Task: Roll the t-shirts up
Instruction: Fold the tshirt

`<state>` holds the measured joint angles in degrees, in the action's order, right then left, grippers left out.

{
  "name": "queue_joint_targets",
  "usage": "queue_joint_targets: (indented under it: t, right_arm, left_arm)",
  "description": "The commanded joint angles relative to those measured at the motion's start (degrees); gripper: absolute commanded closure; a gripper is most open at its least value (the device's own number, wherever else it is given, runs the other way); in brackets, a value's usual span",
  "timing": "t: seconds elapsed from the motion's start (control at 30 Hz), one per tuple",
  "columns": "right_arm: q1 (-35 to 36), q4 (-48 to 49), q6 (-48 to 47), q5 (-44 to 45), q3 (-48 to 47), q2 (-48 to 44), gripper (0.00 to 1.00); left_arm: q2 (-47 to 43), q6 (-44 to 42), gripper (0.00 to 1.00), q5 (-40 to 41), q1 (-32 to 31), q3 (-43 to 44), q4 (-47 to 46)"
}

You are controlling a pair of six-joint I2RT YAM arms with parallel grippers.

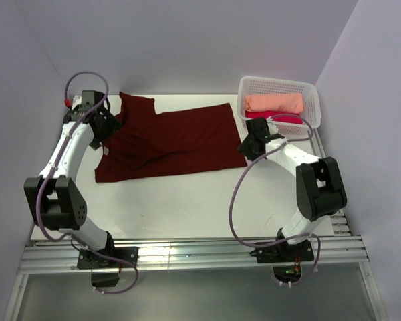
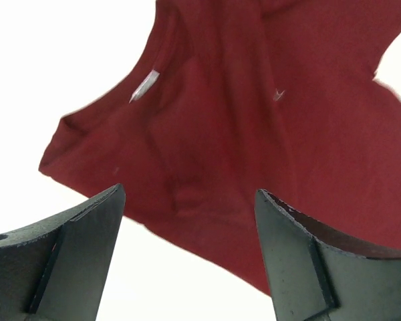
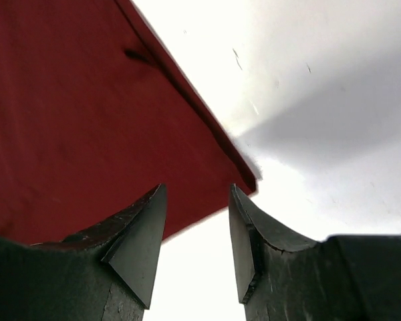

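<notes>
A dark maroon t-shirt (image 1: 170, 137) lies spread on the white table, neck end to the left, hem to the right, with folds on its left half. My left gripper (image 1: 109, 128) is open over the shirt's left end; in the left wrist view (image 2: 187, 200) the shirt (image 2: 254, 114) and its grey neck label (image 2: 144, 85) lie beyond the jaws. My right gripper (image 1: 250, 148) is open and empty at the shirt's lower right hem corner (image 3: 244, 175). A rolled peach shirt (image 1: 274, 102) and a crimson one (image 1: 281, 118) lie in the basket.
A white plastic basket (image 1: 311, 100) stands at the back right corner of the table. The table's walls rise close behind and on both sides. The metal rail with the arm bases runs along the near edge (image 1: 187, 253).
</notes>
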<state>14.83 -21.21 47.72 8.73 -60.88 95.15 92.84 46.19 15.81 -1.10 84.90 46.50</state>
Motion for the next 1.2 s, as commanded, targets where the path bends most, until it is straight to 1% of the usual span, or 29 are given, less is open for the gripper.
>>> queue_joint_targets:
  t: [0.0, 0.1, 0.17, 0.27, 0.43, 0.6, 0.67, 0.7, 0.77, 0.83, 0.87, 0.9, 1.0, 1.03, 1.13, 1.17]
  right_arm:
    - [-0.33, 4.77, 0.96, -1.34, 5.93, -4.53, 0.51]
    - [-0.33, 6.79, 1.93, -2.23, 9.37, -5.24, 0.51]
    - [-0.24, 7.50, 2.28, -2.58, 10.17, -4.89, 0.51]
    - [-0.24, 8.46, 3.43, -3.28, 10.78, -3.40, 0.51]
    - [-0.24, 9.70, 6.24, -3.37, 10.87, -0.06, 0.50]
    - [-0.15, 8.65, 7.29, -1.44, 9.11, 1.61, 0.52]
    - [-0.15, 8.73, 7.73, -0.47, 9.11, 1.44, 0.57]
    - [-0.07, 8.56, 8.17, -0.04, 8.94, 1.18, 0.65]
    - [0.02, 7.59, 8.52, 0.93, 8.76, 1.09, 0.73]
    - [0.02, 7.50, 8.70, 1.11, 8.76, 0.82, 0.85]
    - [0.02, 7.50, 8.79, 1.37, 8.94, 0.74, 0.98]
    - [0.02, 7.59, 9.14, 1.55, 9.29, 0.30, 1.00]
    - [0.02, 6.89, 9.40, 2.51, 9.81, -0.49, 1.00]
    - [0.02, 6.89, 9.40, 2.69, 10.08, -1.28, 1.00]
    - [0.02, 7.32, 9.49, 3.13, 11.57, -2.25, 1.00]
    - [0.02, 7.33, 9.49, 3.05, 12.01, -2.51, 1.00]
  left_arm:
    - [-8.17, 0.38, 0.17, -4.02, -0.04, -10.06, -4.99]
    - [-13.10, 1.35, 0.17, -5.79, -0.04, -18.16, -7.91]
    - [-14.87, 1.88, 0.18, -6.59, -0.13, -22.13, -8.53]
    - [-17.59, 2.41, 0.19, -5.88, -0.04, -25.39, -8.62]
    - [-18.74, 3.02, 0.19, -7.02, 0.14, -29.52, -9.76]
    - [-20.94, 4.43, 0.19, -9.48, 1.02, -35.77, -14.50]
    - [-21.21, 5.04, 0.20, -9.84, 1.02, -37.96, -15.65]
    - [-21.29, 5.31, 0.20, -10.18, 2.50, -38.49, -16.35]
    - [-21.12, 6.01, 0.21, -10.36, 2.95, -40.24, -16.96]
    - [-20.68, 6.54, 0.22, -11.06, 3.82, -41.39, -18.20]
    - [-20.24, 6.63, 0.23, -11.33, 4.18, -42.44, -18.72]
    - [-19.89, 6.80, 0.24, -11.59, 4.70, -42.89, -19.16]
    - [-19.10, 7.24, 0.26, -12.73, 6.90, -43.86, -21.27]
    - [-19.01, 7.50, 0.29, -12.65, 7.77, -44.55, -22.23]
    - [-19.10, 8.56, 0.31, -11.77, 8.22, -45.52, -23.82]
    - [-19.10, 8.74, 0.34, -11.51, 8.22, -46.40, -24.43]
